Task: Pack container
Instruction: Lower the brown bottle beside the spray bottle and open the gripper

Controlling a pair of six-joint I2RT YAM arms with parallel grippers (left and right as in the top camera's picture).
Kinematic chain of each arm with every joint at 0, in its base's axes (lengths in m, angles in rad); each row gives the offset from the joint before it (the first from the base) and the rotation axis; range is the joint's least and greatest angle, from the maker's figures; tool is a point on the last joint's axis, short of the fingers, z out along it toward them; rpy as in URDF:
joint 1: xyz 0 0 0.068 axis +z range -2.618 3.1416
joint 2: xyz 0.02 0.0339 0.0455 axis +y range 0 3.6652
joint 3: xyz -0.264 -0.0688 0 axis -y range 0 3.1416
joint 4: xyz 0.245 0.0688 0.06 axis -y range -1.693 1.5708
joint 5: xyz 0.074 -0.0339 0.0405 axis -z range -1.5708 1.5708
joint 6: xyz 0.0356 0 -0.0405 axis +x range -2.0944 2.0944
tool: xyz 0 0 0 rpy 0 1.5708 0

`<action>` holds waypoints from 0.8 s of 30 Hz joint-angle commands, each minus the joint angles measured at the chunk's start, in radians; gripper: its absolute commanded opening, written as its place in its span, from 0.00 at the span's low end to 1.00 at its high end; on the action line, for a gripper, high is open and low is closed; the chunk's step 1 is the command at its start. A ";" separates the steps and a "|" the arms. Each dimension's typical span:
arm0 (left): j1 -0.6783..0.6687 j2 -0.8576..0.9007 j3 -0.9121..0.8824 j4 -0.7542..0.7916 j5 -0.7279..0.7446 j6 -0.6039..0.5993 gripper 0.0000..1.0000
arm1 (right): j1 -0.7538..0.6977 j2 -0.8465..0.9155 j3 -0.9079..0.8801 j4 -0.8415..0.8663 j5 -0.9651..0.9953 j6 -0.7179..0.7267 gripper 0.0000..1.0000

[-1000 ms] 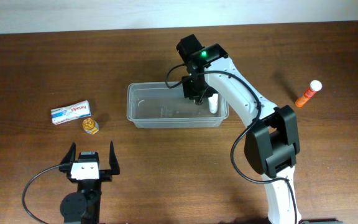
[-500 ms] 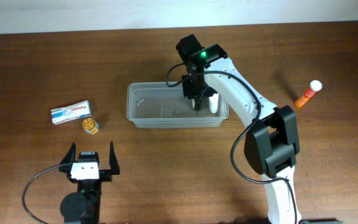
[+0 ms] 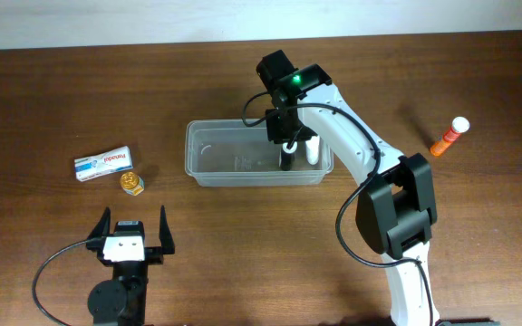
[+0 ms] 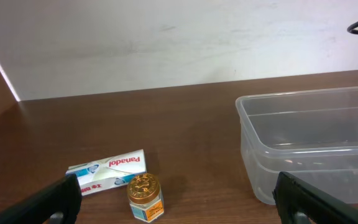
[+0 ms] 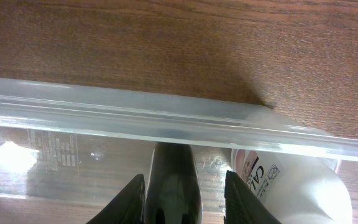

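Container: clear tub, open side up, flat on the brown wooden surface, a little behind centre. Long axis runs left-right in the overhead view, parallel to the far edge of the surface; short ends face the 2 sides.

Contents: 2 items, both at the right-hand end. A dark bottle stands upright; a white bottle sits just beside it, nearer the end wall. Partial label "CAL" is readable on the white one in the right wrist view.

Right end effector: reaches down into the tub from the far side, with 1 finger either side of the dark bottle. The fingers are apart, and a gap shows between the bottle and the finger on the white-bottle side. No grip seen.

Left end effector: near the front edge, well apart from the tub, fingers spread wide, holding nothing.

Outside the tub: a Panadol box and a gold-lidded jar lie to its left, close together. An orange tube with a white cap lies far right.
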 commanded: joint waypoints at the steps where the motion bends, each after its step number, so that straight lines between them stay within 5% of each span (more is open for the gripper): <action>1: -0.004 -0.008 -0.003 -0.005 0.001 0.016 0.99 | 0.002 0.004 -0.026 0.001 0.001 0.011 0.33; 24: -0.004 -0.008 -0.003 -0.005 0.001 0.016 0.99 | 0.005 0.000 0.214 -0.218 -0.071 -0.046 0.36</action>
